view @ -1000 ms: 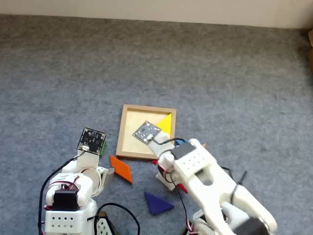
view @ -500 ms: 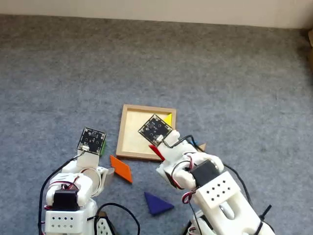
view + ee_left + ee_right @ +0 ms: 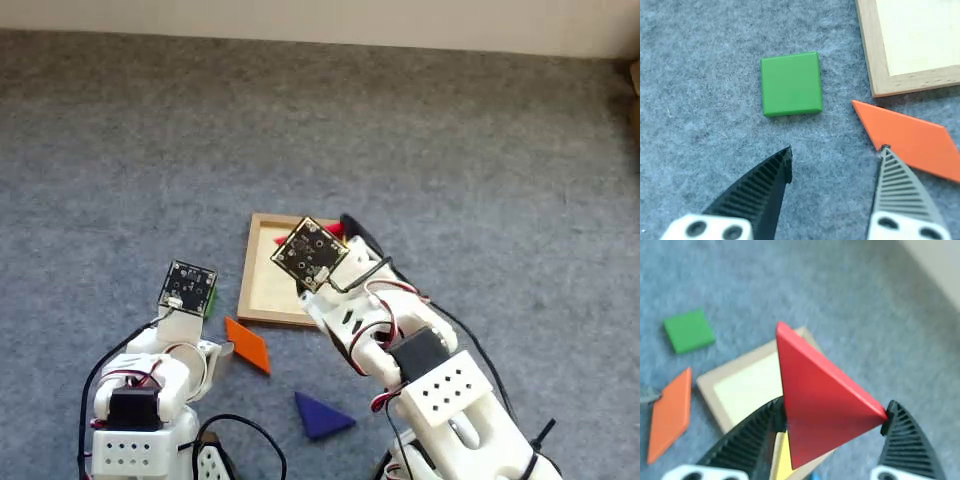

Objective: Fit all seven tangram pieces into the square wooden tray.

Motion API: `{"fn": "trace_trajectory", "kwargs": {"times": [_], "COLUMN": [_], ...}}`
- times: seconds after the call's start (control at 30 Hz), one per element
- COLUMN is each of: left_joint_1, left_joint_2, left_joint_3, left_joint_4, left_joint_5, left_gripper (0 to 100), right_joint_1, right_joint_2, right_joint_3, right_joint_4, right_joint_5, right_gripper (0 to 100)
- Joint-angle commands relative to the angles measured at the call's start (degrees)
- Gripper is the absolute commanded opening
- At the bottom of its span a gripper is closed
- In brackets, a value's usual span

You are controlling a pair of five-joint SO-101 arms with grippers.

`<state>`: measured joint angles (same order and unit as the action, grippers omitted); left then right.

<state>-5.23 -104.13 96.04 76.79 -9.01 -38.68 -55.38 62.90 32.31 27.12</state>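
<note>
My right gripper (image 3: pixel 832 422) is shut on a red triangle (image 3: pixel 820 410) and holds it in the air above the square wooden tray (image 3: pixel 707 382). In the high view the red triangle (image 3: pixel 333 229) hangs over the far side of the tray (image 3: pixel 252 270). A yellow piece (image 3: pixel 781 457) lies inside the tray. My left gripper (image 3: pixel 835 157) stands open just above the carpet, with a green square (image 3: pixel 791 83) ahead of it and an orange parallelogram (image 3: pixel 912 140) touching one fingertip. A purple triangle (image 3: pixel 322 415) lies on the carpet near the arms' bases.
Grey carpet covers the whole table. The orange parallelogram (image 3: pixel 248 343) lies just off the tray's near left corner. The green square (image 3: pixel 210 300) lies left of the tray, half hidden by the left arm's wrist. A bit of blue (image 3: pixel 812 475) peeks out under the right gripper.
The right arm has lifted the red triangle from the carpet at the tray's near edge and carried it over the tray toward its far side. The left arm has stayed still.
</note>
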Motion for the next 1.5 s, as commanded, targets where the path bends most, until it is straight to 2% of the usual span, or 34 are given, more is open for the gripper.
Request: {"fn": "trace_trajectory", "kwargs": {"times": [0.0,0.2,0.3,0.5,0.77,1.17,1.47], "left_joint_1": [-0.4,-0.4,-0.4,-0.4,-0.4,-0.4,-0.4], "left_joint_2": [-0.04,-0.04,-0.04,-0.04,-0.04,-0.04,-0.04], "left_joint_3": [1.1,1.1,1.1,1.1,1.1,1.1,1.1], "left_joint_4": [0.18,0.18,0.18,0.18,0.18,0.18,0.18], "left_joint_5": [0.35,0.35,0.35,0.35,0.35,0.35,0.35], "left_gripper": [26,26,26,26,26,26,26], "right_joint_1": [-1.1,-4.97,-4.88,-4.0,-3.82,-1.63,-1.8], "right_joint_2": [-1.19,10.51,18.95,30.29,32.92,32.92,32.92], "right_joint_3": [-2.33,-0.84,-0.92,-2.59,-3.03,-6.55,-6.46], "right_joint_4": [-5.93,-9.71,-13.41,-13.85,-13.58,-3.47,-1.71], "right_joint_5": [0.79,0.7,0.7,0.88,1.05,1.14,1.23], "right_gripper": [25.5,25.5,25.5,25.5,25.5,25.9,26.6]}}
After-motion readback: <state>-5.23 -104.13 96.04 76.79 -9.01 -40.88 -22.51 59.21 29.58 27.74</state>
